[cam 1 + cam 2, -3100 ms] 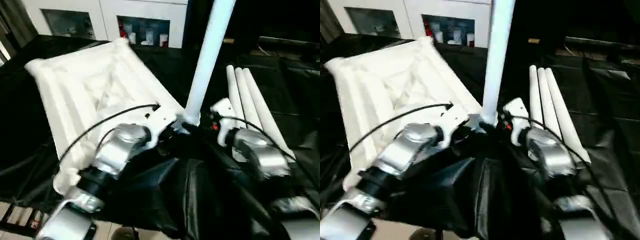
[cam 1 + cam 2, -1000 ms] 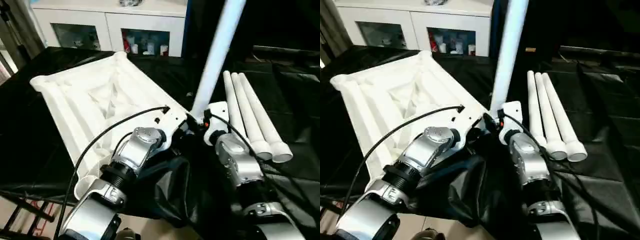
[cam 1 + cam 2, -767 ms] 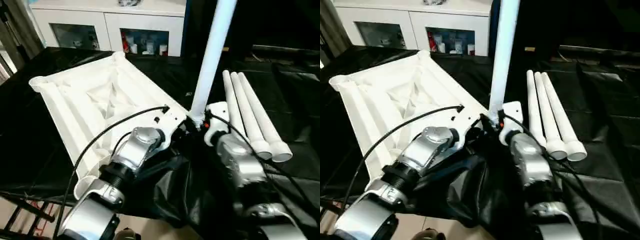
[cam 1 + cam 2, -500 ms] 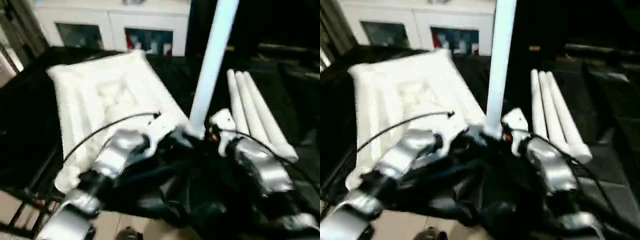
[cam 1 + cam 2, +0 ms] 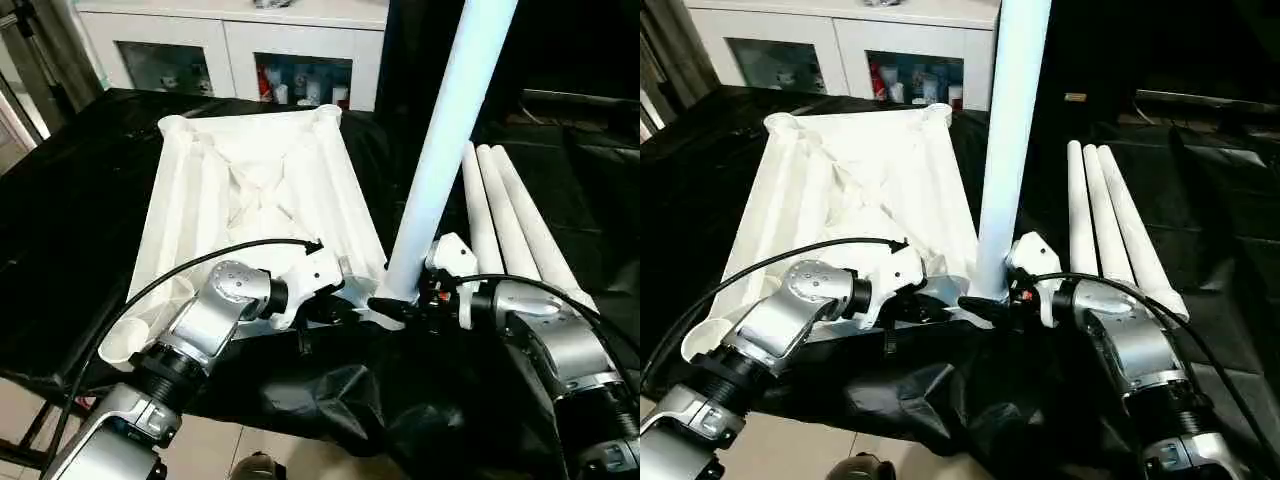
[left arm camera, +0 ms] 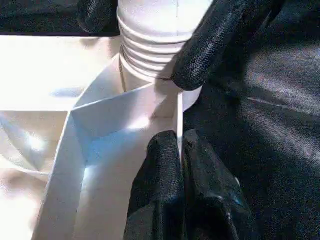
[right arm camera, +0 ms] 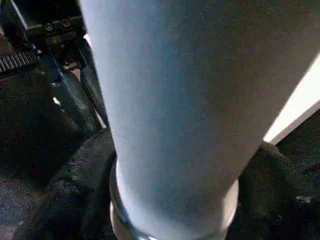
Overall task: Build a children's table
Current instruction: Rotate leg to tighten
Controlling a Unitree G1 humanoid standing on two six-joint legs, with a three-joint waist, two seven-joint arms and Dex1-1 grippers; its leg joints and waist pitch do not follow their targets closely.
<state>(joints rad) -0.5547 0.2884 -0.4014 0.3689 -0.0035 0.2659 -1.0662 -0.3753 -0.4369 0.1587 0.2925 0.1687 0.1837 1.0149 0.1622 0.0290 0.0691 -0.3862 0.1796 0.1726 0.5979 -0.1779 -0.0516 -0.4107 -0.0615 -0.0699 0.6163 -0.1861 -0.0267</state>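
Observation:
The white ribbed tabletop point(image 5: 250, 190) lies underside up on the black-draped work table. One white leg point(image 5: 440, 150) stands in its near right corner socket, leaning slightly right. Its threaded end point(image 6: 150, 45) sits at the socket mouth. My left gripper point(image 6: 179, 150) is shut on the thin tabletop rim point(image 6: 178, 112) beside that socket. My right gripper point(image 5: 398, 302) is closed around the leg's base, a black finger point(image 7: 75, 190) on each side of the tube point(image 7: 180, 100). Three spare legs point(image 5: 510, 220) lie side by side to the right.
The black drape point(image 5: 400, 410) bunches in folds at the near table edge under my forearms. A white cabinet point(image 5: 230, 45) with glass doors stands behind the table. A metal frame point(image 5: 30, 440) shows below the near left edge.
The head view has shifted. The tabletop's far end has swung to the right, so it now lies squarer to me. Both grippers keep their holds at the near right corner.

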